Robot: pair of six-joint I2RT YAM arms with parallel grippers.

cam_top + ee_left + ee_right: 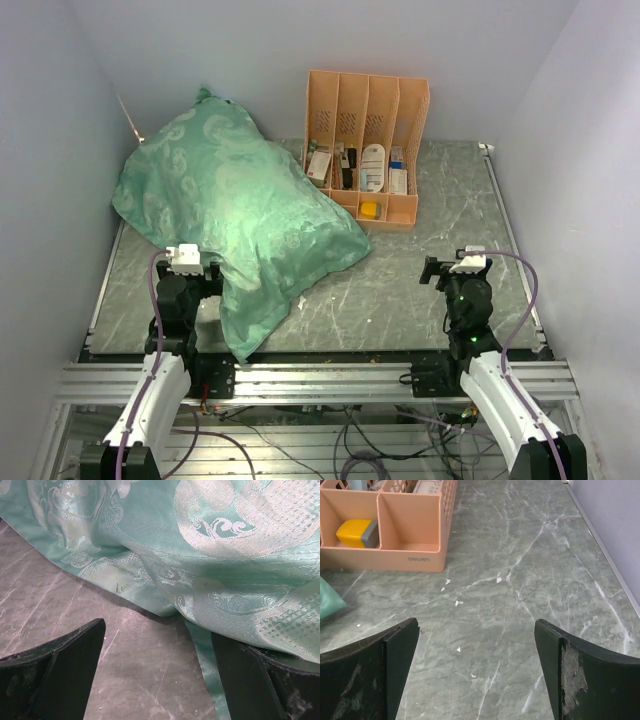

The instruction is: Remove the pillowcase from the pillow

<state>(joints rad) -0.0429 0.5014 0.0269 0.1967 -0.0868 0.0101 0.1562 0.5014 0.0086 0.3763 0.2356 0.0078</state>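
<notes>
Left jaws: we found them parted wide, with nothing between them, low over the table (130, 670).
Pillowcase (210, 565): its mint-green, swirl-patterned face lay bunched straight ahead of the left jaws. A narrow hem ran back beside the jaw on the right of the wrist view, and the cloth overlapped that jaw's outer side.
Pillow: we could not see it. The pillowcase bulged full and covered it, ahead of the left jaws and well to the left of the right ones.
Right jaws: we saw them equally wide apart, empty, over bare table.
File rack (395, 525): orange, it stood ahead and left of the right jaws, with a yellow block (352, 532) in its front compartment.
Pillowcase corner: it just showed at the far left of the right jaws.
</notes>
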